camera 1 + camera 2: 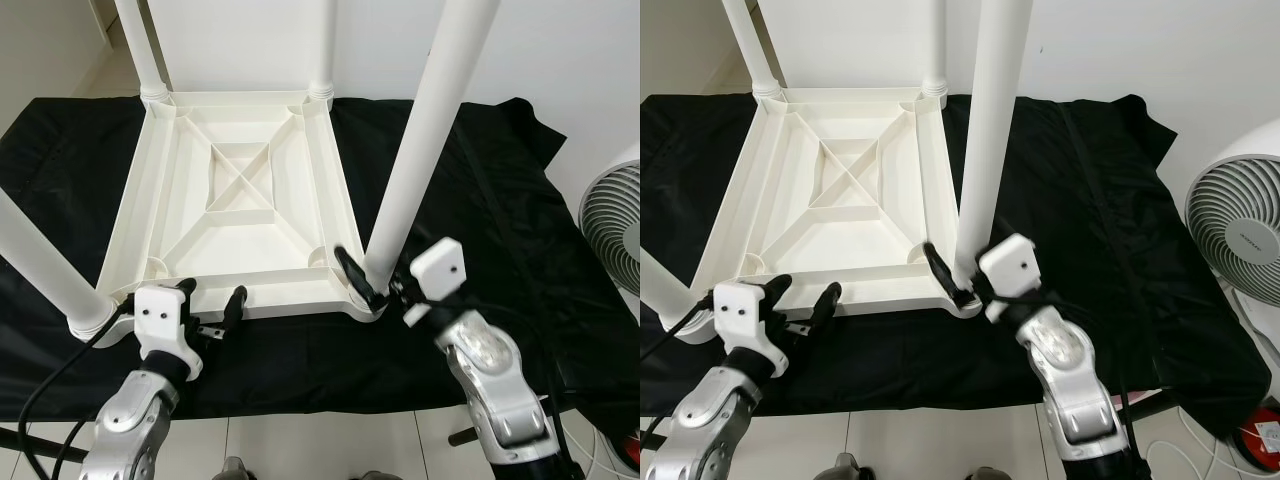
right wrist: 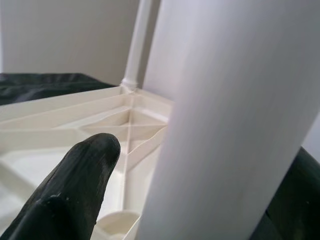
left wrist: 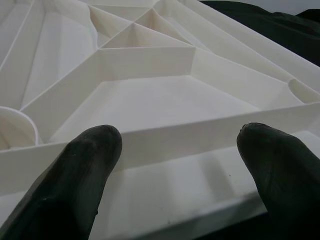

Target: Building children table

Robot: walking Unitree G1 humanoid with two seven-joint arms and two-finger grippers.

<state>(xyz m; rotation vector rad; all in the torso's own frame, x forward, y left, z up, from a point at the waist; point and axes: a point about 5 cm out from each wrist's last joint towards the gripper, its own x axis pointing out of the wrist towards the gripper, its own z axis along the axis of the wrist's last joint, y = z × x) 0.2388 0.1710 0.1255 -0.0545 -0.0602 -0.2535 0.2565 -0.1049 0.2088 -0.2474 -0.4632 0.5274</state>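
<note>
Black cloth (image 1: 500, 200) covers the surface, white wall behind, a fan (image 1: 1240, 225) at the right. The white children's table (image 1: 240, 190) lies upside down on the cloth, legs up. Left hand (image 1: 212, 305) at the near rim, fingers (image 3: 90, 165) spread, one each side of the rim wall. Right hand (image 1: 965, 285) at the near right leg (image 1: 425, 140), fingers straddling its base; actual contact: cannot tell.

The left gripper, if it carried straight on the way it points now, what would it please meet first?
Most likely the near side rim of the upturned table top: the left gripper, jaws open, points straight at that wall and already seems very close to it.
</note>
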